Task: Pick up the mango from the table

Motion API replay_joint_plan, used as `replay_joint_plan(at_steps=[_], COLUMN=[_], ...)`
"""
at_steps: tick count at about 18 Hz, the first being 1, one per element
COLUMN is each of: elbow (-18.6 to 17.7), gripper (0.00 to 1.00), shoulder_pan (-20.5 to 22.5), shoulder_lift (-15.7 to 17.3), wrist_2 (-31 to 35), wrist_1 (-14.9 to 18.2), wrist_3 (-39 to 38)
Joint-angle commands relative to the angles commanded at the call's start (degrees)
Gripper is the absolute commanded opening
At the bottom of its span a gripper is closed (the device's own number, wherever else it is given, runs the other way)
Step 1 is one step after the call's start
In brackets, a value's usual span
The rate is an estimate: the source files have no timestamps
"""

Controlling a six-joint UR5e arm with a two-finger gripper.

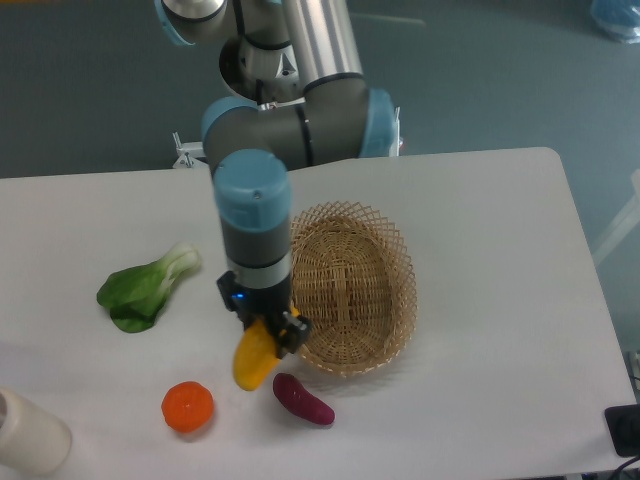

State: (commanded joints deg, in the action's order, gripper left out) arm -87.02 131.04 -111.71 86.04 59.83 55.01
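The mango (252, 361) is a yellow-orange oblong fruit, tilted, at the front middle of the white table (500, 250). My gripper (268, 330) points straight down over it and its black fingers are shut on the mango's upper end. The lower end of the mango hangs toward the table; I cannot tell whether it still touches the surface. The gripper sits just left of the wicker basket.
A wicker basket (385, 250) stands right of the gripper. A purple sweet potato (303, 399) lies just right of the mango. A round orange (188, 406) lies front left. A green bok choy (145, 288) lies left. A white cylinder (30, 435) stands at the front left corner.
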Motion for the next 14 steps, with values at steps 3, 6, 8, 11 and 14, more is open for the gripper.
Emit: replay_joint_plan(at_steps=[3, 6, 8, 11, 14], elbow=[0.7, 1.8, 2.9, 2.9, 2.6], gripper=[0.49, 0.50, 0.52, 0.52, 0.51], shoulder_pan=[0.4, 1.6, 2.4, 4.0, 5.5], shoulder_lift=[-0.4, -1.8, -3.1, -3.1, -3.0], wrist_2=[3.3, 6.9, 8.1, 10.5, 10.2], wrist_1=[2.1, 2.4, 2.7, 3.0, 3.1], wrist_3=[1.1, 4.4, 6.2, 10.4, 10.5])
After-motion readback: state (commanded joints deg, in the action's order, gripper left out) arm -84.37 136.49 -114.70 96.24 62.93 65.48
